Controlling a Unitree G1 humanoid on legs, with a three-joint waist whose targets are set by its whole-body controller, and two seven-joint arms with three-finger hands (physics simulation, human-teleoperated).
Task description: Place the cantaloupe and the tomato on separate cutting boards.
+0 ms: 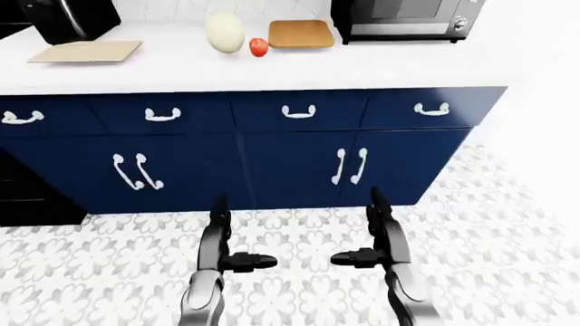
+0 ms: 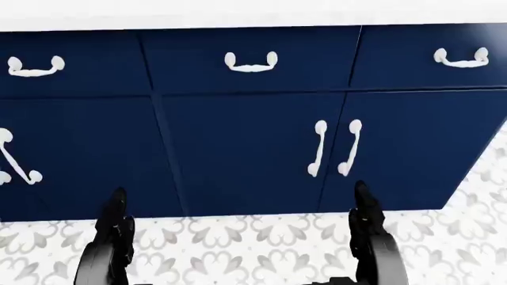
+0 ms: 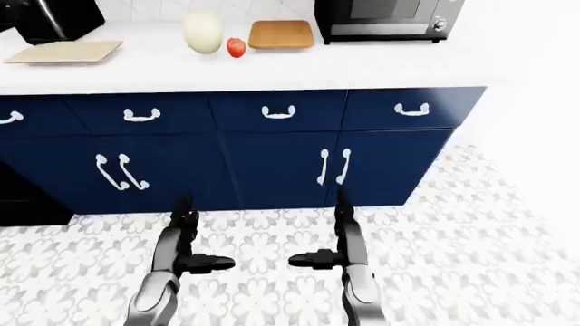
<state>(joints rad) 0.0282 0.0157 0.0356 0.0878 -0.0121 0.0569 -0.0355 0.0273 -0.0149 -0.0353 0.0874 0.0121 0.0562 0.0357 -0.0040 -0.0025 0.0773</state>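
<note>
Left-eye view
Cantaloupe (image 1: 225,32): pale and oval, standing on the white counter (image 1: 381,64) near the top of the view, on no board.
Tomato (image 1: 259,47): small and red, just right of the cantaloupe, on the bare counter beside the orange board's left edge.
Orange cutting board (image 1: 301,34): right of the tomato, nothing on it.
Pale cutting board (image 1: 86,51): well left of the cantaloupe, nothing on it.
Microwave (image 1: 403,17): top right, just right of the orange board.
Left hand (image 1: 222,238): low over the patterned floor (image 1: 508,238), fingers spread, thumb pointing right, holding nothing.
Right hand (image 1: 381,234): mirrors it, thumb pointing left, fingers spread, empty.

Head view
Cabinets (image 2: 238,148): navy doors and drawers with white handles fill the view; only the counter's edge shows, and no fruit or board.
Hands: only dark fingers and part of the grey hands show at the bottom; their spread probably matches the eye views, but it is hard to read here.

Right-eye view
Layout: same as the left-eye view, shifted slightly left.
Dark appliance (image 3: 54,17): top left, above the pale board.
</note>
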